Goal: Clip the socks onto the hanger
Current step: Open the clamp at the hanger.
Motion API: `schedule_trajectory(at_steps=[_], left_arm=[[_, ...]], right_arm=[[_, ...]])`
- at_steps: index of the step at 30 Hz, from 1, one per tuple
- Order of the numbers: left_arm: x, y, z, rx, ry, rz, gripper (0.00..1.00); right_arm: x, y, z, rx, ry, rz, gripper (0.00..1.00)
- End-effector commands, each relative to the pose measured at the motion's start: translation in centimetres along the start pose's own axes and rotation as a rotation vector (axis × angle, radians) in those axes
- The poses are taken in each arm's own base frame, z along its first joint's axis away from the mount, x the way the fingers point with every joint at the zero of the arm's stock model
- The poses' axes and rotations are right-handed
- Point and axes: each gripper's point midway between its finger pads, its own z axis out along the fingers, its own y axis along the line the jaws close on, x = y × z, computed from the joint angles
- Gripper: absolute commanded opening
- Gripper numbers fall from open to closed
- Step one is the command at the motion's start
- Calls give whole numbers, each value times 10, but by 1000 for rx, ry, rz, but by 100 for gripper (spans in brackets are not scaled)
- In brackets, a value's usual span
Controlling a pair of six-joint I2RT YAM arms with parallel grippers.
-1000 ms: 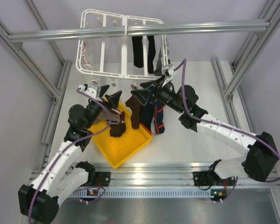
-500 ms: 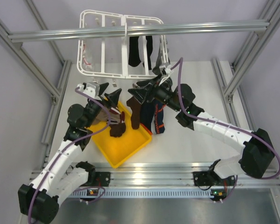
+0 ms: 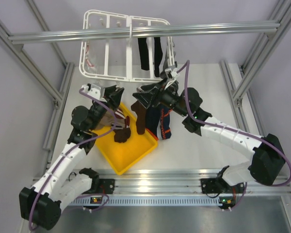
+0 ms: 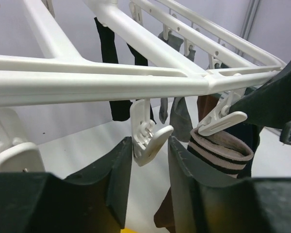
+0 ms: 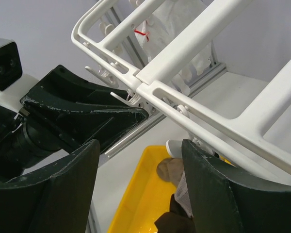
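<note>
The white hanger (image 3: 106, 46) hangs from the rail, with two black socks (image 3: 143, 53) clipped at its far side. In the left wrist view my left gripper (image 4: 149, 145) is open, its jaws astride a dangling white clip (image 4: 146, 138) without squeezing it. Beside it another clip (image 4: 221, 122) holds a brown-white striped sock (image 4: 218, 151). My right gripper (image 3: 138, 96) is open and empty under the hanger's near bar (image 5: 194, 43), close to my left gripper (image 3: 115, 95). A brown sock (image 3: 140, 119) and a navy sock with orange trim (image 3: 165, 124) hang below it.
A yellow tray (image 3: 136, 155) lies under both grippers, with a dark brown sock (image 3: 122, 135) in it; a tan sock (image 5: 172, 170) shows in it in the right wrist view. An aluminium rail (image 3: 208, 28) crosses above the hanger. Frame posts stand at both sides.
My left gripper has risen slightly at the hanger's near edge, around a clip. The hanger has swung slightly. My right gripper has shifted a little left.
</note>
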Motion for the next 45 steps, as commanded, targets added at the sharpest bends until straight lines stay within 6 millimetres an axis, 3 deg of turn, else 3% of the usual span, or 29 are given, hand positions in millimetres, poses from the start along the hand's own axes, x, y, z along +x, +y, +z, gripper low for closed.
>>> schedule_trajectory(at_steps=[1, 12, 15, 20, 25, 33, 42, 45], left_arm=[[-41, -12, -5, 53, -90, 33, 38], [-28, -38, -30, 199, 101, 78, 15], [-28, -48, -34, 257, 143, 84, 10], [-23, -59, -38, 319, 196, 49, 3], [-24, -63, -36, 333, 202, 18, 0], [-25, -63, -35, 330, 208, -11, 0], [-23, -65, -38, 340, 236, -9, 0], [-24, -64, -38, 333, 247, -16, 0]], right_arm=[[-32, 31, 3, -78, -93, -13, 67], [-37, 43, 14, -139, -128, -29, 54], [-37, 52, 17, -181, -124, -2, 56], [-37, 70, 20, -273, -109, 15, 66], [-37, 81, 15, -321, -103, -8, 66], [-41, 65, -16, -222, -129, -104, 58], [-49, 62, -28, -266, -80, -74, 48], [-52, 49, -36, -243, -50, -58, 47]])
